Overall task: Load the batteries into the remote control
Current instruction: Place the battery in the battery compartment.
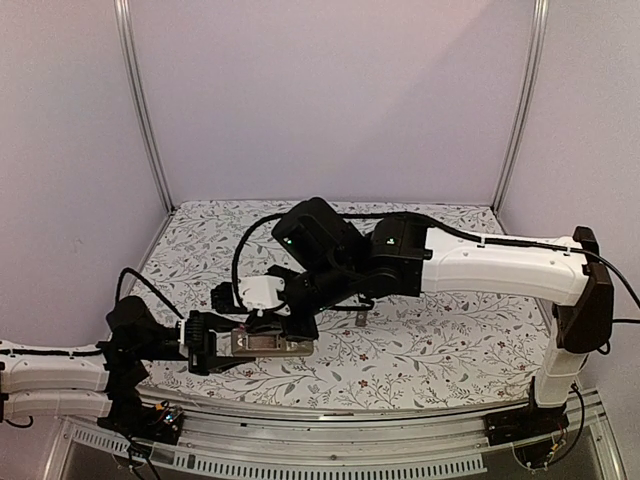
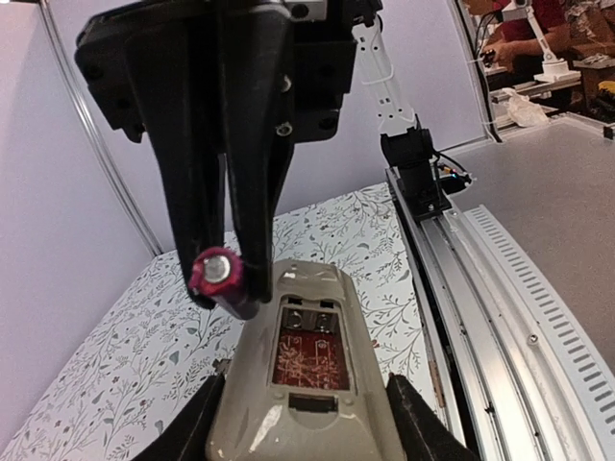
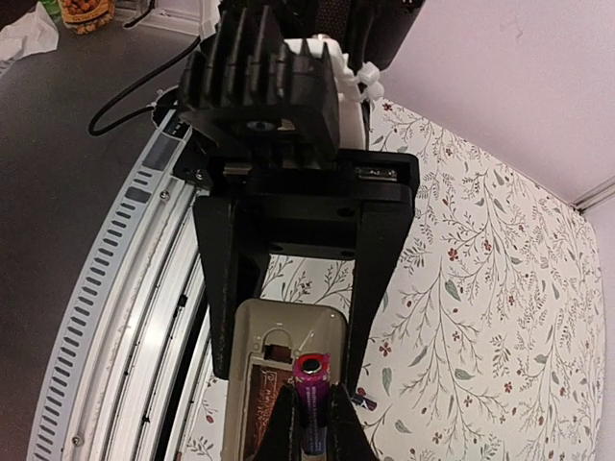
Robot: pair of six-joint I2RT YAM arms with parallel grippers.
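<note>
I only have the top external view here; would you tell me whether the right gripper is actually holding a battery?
Observer: Yes, the left wrist view shows the right gripper shut on a magenta-wrapped battery.
Operator: Thank you. Is the remote control's back facing up?
Observer: It is. The left gripper clamps the remote control with its battery recess open upward.
Operator: Is anything loaded in there?
Observer: No, the recess shows no battery inside.

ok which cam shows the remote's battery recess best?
Left wrist: the battery recess faces the lens, open and unobstructed. Right wrist shows it only partly, blocked by the battery in the right pincer. Top external shows only a small dark patch on the remote.
</note>
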